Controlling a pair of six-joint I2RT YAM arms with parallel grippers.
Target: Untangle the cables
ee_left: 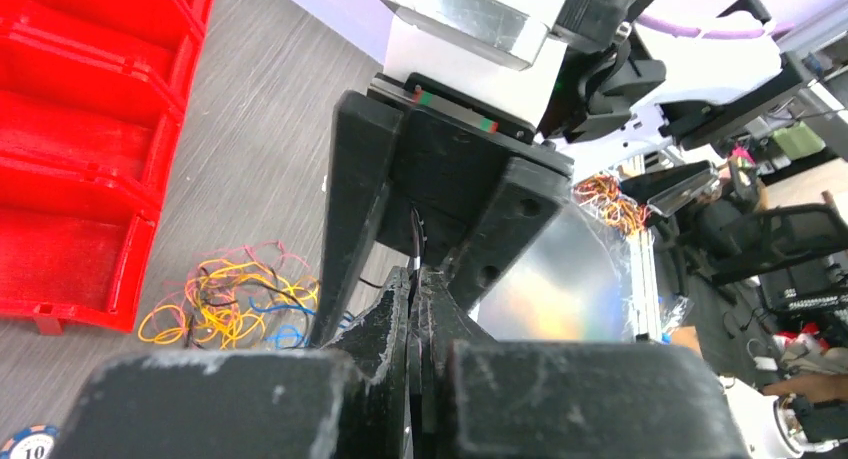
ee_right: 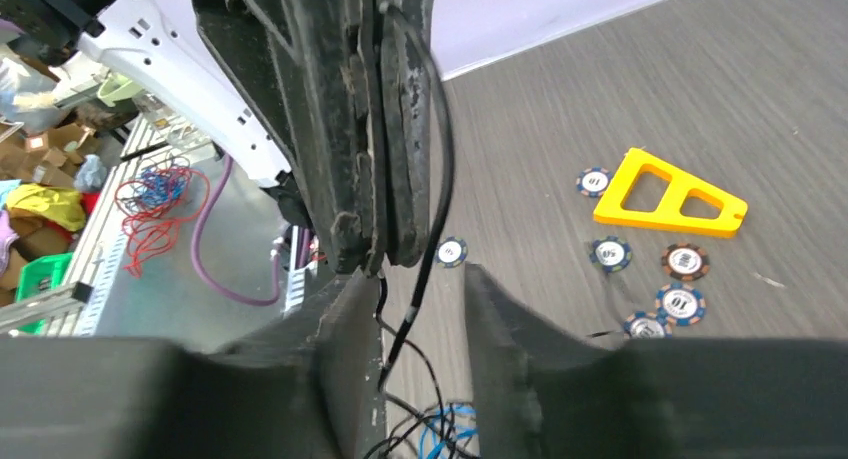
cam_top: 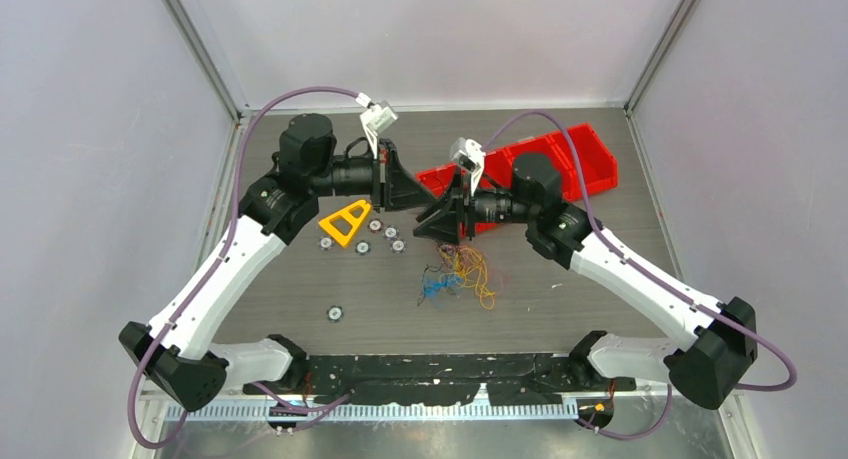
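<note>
The cables (cam_top: 455,274) lie in a loose tangle of yellow-orange, black, blue and reddish wires at mid-table, also in the left wrist view (ee_left: 230,299). My left gripper (cam_top: 420,197) hovers above and behind the tangle. It is shut (ee_left: 415,284) on a thin black cable (ee_right: 432,219), which hangs from its tips down to the pile. My right gripper (cam_top: 432,222) meets it tip to tip. It is open (ee_right: 420,289), with its fingers (ee_left: 350,209) either side of the left tips and the black cable hanging between them.
Red bins (cam_top: 560,164) stand at the back right behind the right arm. A yellow triangle frame (cam_top: 347,222) and several poker chips (cam_top: 385,239) lie left of the tangle. One chip (cam_top: 334,313) lies nearer the front.
</note>
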